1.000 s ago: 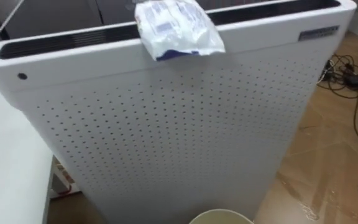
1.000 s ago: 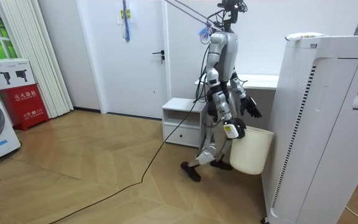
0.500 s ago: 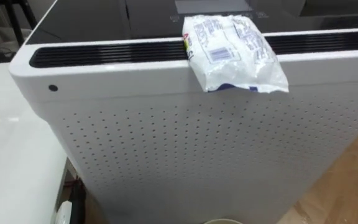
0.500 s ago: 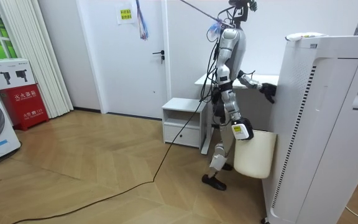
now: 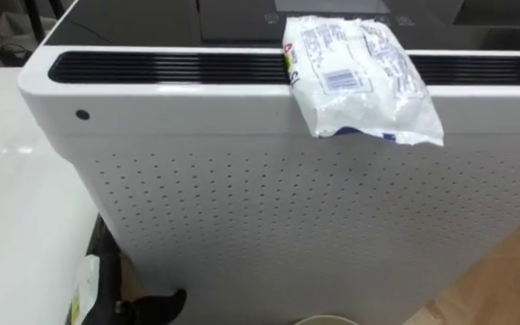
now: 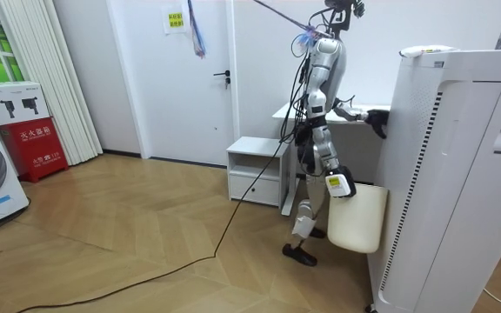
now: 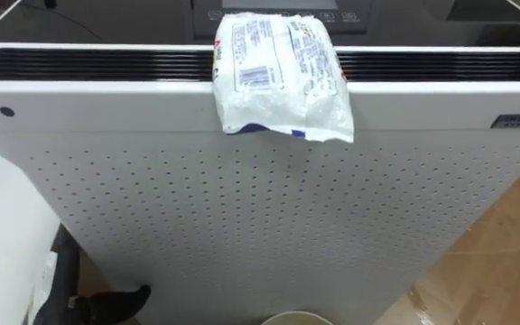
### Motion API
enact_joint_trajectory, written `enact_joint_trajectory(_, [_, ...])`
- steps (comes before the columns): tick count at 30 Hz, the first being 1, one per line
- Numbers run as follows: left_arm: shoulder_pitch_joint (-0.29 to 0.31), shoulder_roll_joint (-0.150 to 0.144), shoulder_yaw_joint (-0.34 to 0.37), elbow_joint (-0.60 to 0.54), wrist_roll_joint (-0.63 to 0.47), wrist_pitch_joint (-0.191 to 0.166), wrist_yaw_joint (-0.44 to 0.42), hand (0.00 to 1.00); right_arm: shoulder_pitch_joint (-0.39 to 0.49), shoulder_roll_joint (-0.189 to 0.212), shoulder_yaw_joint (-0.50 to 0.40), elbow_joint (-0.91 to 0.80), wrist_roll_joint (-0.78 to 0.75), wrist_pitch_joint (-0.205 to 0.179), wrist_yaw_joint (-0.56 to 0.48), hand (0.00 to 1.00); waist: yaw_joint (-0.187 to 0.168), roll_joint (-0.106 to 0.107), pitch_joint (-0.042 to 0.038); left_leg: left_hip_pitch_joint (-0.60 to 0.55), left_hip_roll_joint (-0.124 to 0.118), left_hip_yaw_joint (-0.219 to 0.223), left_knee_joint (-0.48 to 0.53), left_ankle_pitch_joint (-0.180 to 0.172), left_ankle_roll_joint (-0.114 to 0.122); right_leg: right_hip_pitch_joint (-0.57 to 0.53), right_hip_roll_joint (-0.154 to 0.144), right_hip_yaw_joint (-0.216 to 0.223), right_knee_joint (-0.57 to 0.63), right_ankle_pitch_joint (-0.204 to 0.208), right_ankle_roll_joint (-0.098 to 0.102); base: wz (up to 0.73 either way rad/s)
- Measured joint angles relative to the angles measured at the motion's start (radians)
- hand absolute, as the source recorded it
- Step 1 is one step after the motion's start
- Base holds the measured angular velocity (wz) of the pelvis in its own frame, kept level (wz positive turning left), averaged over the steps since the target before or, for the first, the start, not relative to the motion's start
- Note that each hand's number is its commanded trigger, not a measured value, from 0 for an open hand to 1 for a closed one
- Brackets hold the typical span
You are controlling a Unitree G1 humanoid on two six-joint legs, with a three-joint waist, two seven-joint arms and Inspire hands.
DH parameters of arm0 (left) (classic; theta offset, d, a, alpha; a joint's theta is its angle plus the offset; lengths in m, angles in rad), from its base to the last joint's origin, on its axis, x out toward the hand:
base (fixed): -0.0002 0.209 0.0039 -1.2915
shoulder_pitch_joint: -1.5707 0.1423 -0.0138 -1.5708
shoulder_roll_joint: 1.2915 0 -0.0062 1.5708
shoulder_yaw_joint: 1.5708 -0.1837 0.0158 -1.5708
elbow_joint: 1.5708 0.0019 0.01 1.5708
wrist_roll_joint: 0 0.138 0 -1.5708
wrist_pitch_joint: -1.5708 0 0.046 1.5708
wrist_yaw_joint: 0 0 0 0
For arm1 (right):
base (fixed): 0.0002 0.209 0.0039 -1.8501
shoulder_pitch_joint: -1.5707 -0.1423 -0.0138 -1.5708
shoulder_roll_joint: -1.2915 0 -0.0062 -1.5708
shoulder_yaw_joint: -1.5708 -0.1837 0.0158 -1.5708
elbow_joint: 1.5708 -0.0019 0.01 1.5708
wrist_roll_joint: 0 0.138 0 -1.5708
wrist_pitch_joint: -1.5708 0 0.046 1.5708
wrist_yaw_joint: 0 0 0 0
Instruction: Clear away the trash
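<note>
White crinkled plastic marks the task's thing. The packet (image 5: 359, 77) lies at the upper centre-right of the left eye view, on the top front edge of a tall perforated appliance (image 5: 269, 217). Its lower end droops over the rim, and nothing touches it.

**Change.** A second ago the robot was mid-stride, short of the appliance, with both arms low. It now stands close against the appliance's face, with the counter (image 5: 7, 181) on its left. Its stance has hardly altered over the last half second. The packet's drift across the eye views is the camera's own shift and not a move of the packet.

**Left hand.** The left arm has lifted forward. The left hand (image 5: 143, 309) has come further into the lower left of the frame, low against the perforated face and well below the packet. It is spread open.

**Right hand.** In the room view the right hand (image 6: 337, 183) is clamped on the rim of a cream bin (image 6: 355, 217). The bin hangs just beside the appliance, and its rim shows at the bottom centre of the eye views.

**Meaning.** The approach looks finished and the reach is only beginning. The left hand must rise past the top rim before it can close on the packet. The bin hangs below the packet, placed to take it.
</note>
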Motion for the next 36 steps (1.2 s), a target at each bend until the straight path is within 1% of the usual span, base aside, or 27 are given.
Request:
enact_joint_trajectory(1, [0.008,0.020,0.000,-0.035,0.030,0.000,0.002,0.00,-0.003,0.000,0.001,0.000,-0.002,0.000,0.000,1.00,0.002,0.002,0.0010,-0.003,0.001,-0.005,-0.001,0.004,-0.002,0.004,0.003,-0.005,-0.012,0.006,-0.001,0.12])
enact_joint_trajectory(2, [0.015,0.028,0.000,-0.055,0.039,0.000,0.002,0.00,-0.006,0.000,0.001,0.000,-0.002,0.000,0.000,1.00,0.002,0.004,0.0019,-0.003,0.001,-0.007,-0.001,0.004,-0.002,0.005,0.004,-0.007,-0.015,0.008,-0.002,0.14])
enact_joint_trajectory(4, [0.028,0.045,0.002,-0.114,0.101,0.001,0.016,0.00,-0.008,-0.002,0.002,0.000,-0.013,0.000,-0.005,1.00,0.003,0.012,0.0039,-0.002,0.000,-0.018,-0.002,0.008,-0.001,0.019,0.004,-0.020,-0.031,0.016,-0.001,0.16])
enact_joint_trajectory(6, [0.033,0.053,0.003,-0.153,0.138,0.002,0.020,0.00,-0.007,-0.002,0.002,0.004,-0.016,-0.002,-0.008,1.00,0.003,0.019,0.0056,-0.002,-0.003,-0.029,-0.002,0.012,0.000,0.029,0.004,-0.030,-0.043,0.022,0.002,0.18])
enact_joint_trajectory(7, [0.034,0.055,0.003,-0.175,0.151,0.004,0.021,0.00,-0.006,-0.002,0.002,0.004,-0.016,-0.002,-0.010,1.00,0.002,0.025,0.0077,-0.001,-0.005,-0.031,-0.001,0.015,0.001,0.033,0.004,-0.036,-0.045,0.023,0.003,0.17])
enact_joint_trajectory(8, [0.034,0.055,0.003,-0.184,0.157,0.004,0.021,0.00,-0.006,-0.002,0.002,0.004,-0.016,-0.002,-0.012,1.00,0.002,0.027,0.0068,-0.002,-0.006,-0.033,-0.002,0.017,0.002,0.033,0.004,-0.038,-0.045,0.024,0.003,0.13])
enact_joint_trajectory(11, [0.043,0.063,0.004,-0.263,0.179,0.014,0.023,0.00,-0.007,-0.002,0.002,0.002,-0.015,-0.007,-0.025,1.00,0.003,0.038,0.0049,-0.002,-0.012,-0.040,-0.002,0.023,0.005,0.036,0.002,-0.043,-0.046,0.028,0.007,0.08])
enact_joint_trajectory(13, [0.044,0.073,0.002,-0.303,0.179,0.014,0.023,0.00,-0.006,-0.004,0.023,0.002,-0.006,-0.024,-0.041,1.00,0.003,0.044,0.0043,-0.001,-0.015,-0.044,-0.003,0.029,0.009,0.047,0.002,-0.047,-0.062,0.040,0.011,0.05])
enact_joint_trajectory(19, [0.044,0.073,0.004,-0.329,0.179,0.014,0.041,0.00,-0.004,-0.003,0.034,0.005,0.002,-0.034,-0.066,1.00,0.000,0.049,0.0015,0.005,-0.016,-0.035,-0.013,0.040,0.019,0.053,-0.003,-0.041,-0.078,0.059,0.020,-0.03])
enact_joint_trajectory(29, [0.044,0.073,0.008,-0.430,0.179,0.014,0.075,0.00,0.001,-0.002,0.033,0.005,0.016,-0.034,-0.081,1.00,0.000,0.050,0.0015,0.021,-0.018,-0.034,-0.017,0.047,0.024,0.067,-0.009,-0.042,-0.079,0.064,0.025,0.00])
enact_joint_trajectory(34, [0.044,0.075,0.043,-0.518,0.178,0.014,0.076,0.00,0.002,-0.002,0.031,0.004,0.024,-0.034,-0.102,1.00,0.001,0.050,0.0015,0.039,-0.018,-0.034,-0.022,0.051,0.023,0.084,-0.009,-0.041,-0.081,0.065,0.023,0.00])
enact_joint_trajectory(36, [0.044,0.073,0.048,-0.564,0.178,0.010,0.105,0.00,0.002,-0.003,0.030,0.004,0.023,-0.034,-0.108,1.00,0.002,0.050,0.0014,0.052,-0.018,-0.032,-0.028,0.051,0.023,0.095,-0.009,-0.037,-0.084,0.065,0.023,-0.05])
